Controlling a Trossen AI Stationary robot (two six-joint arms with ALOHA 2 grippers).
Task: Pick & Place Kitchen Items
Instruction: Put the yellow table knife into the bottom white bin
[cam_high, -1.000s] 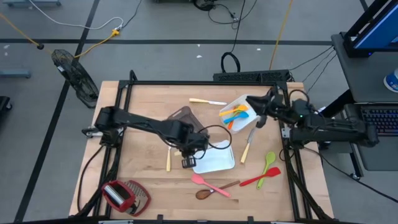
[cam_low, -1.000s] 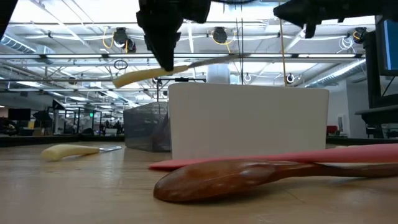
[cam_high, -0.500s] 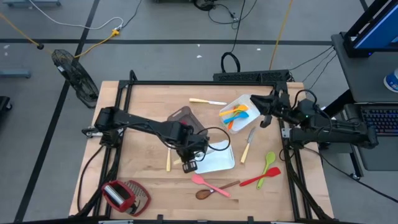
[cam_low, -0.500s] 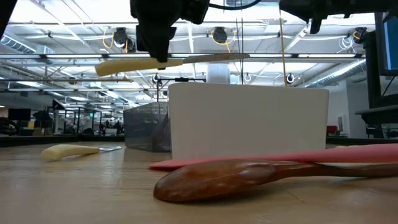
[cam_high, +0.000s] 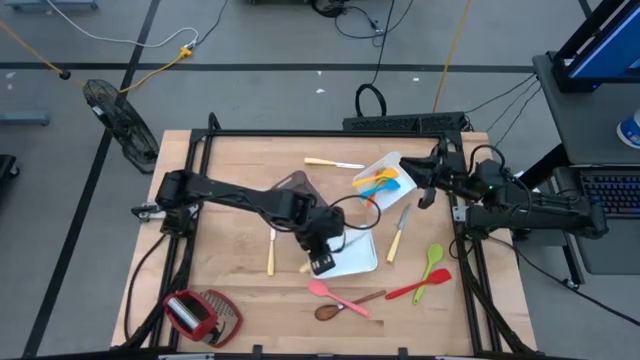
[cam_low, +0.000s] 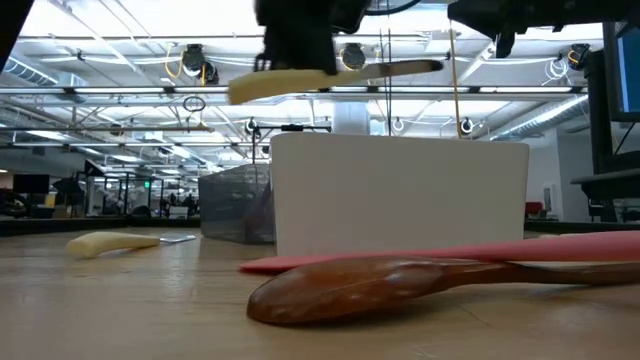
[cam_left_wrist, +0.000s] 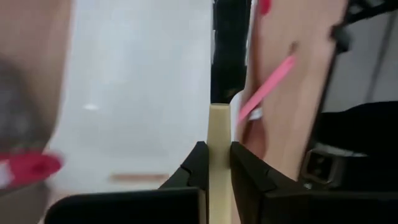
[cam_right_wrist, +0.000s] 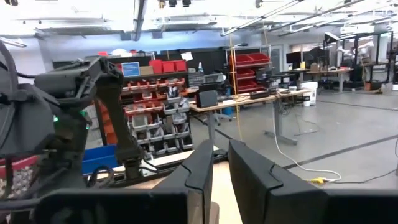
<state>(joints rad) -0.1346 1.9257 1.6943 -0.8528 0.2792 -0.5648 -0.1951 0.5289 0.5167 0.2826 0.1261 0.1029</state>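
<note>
High view: you have the left gripper (cam_high: 322, 262) above the near-left edge of the white tray (cam_high: 355, 262) at mid-table, while the right gripper (cam_high: 424, 190) waits beside the far tray (cam_high: 392, 160) of coloured utensils (cam_high: 378, 183); whether its fingers are apart or together you cannot tell. Low view: your pale-handled knife (cam_low: 330, 79) hangs nearly level, above the white tray's wall, with the wooden spoon (cam_low: 400, 283) lying nearest on the table. Left wrist view: your two fingers (cam_left_wrist: 198, 167) are clamped on the knife's pale handle over the tray.
</note>
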